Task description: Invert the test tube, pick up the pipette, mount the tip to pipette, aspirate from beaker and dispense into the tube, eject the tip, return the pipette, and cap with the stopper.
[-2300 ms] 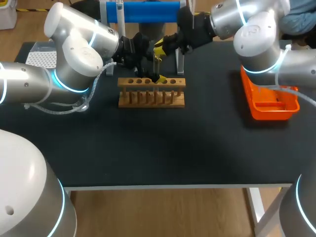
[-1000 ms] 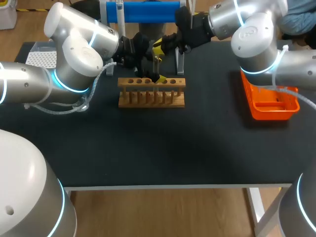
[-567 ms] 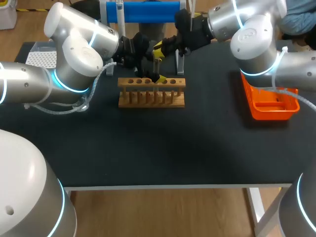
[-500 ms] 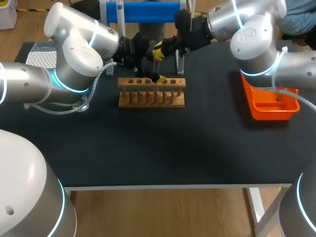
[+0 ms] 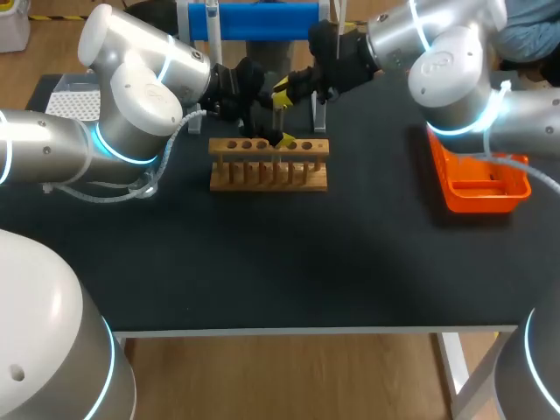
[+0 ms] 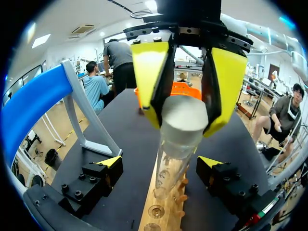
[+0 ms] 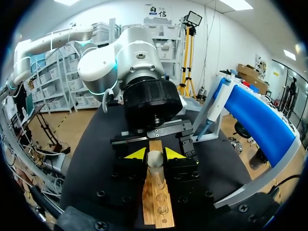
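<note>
A clear test tube point(image 6: 180, 130) hangs upright over the wooden rack point(image 5: 269, 164), its lower end near the rack's holes. My right gripper point(image 5: 282, 92) is shut on its upper part. In the right wrist view the tube point(image 7: 155, 166) sits pinched between that gripper's point(image 7: 155, 154) yellow tips. My left gripper point(image 6: 161, 161) stands open at the rack's back edge. Its fingers are spread wide on either side of the tube without touching it. In the head view the left gripper point(image 5: 267, 131) is partly hidden behind the tube and the right fingers. No pipette, beaker or stopper is clearly visible.
An orange tray point(image 5: 477, 179) lies at the table's right side. A blue cylinder on a grey stand point(image 5: 262, 19) rises just behind the rack. A white perforated box point(image 5: 74, 101) sits at the back left. The rack point(image 7: 156, 209) runs under both grippers.
My right gripper has stayed almost in place with the tube. The left arm and the rack have stayed put.
</note>
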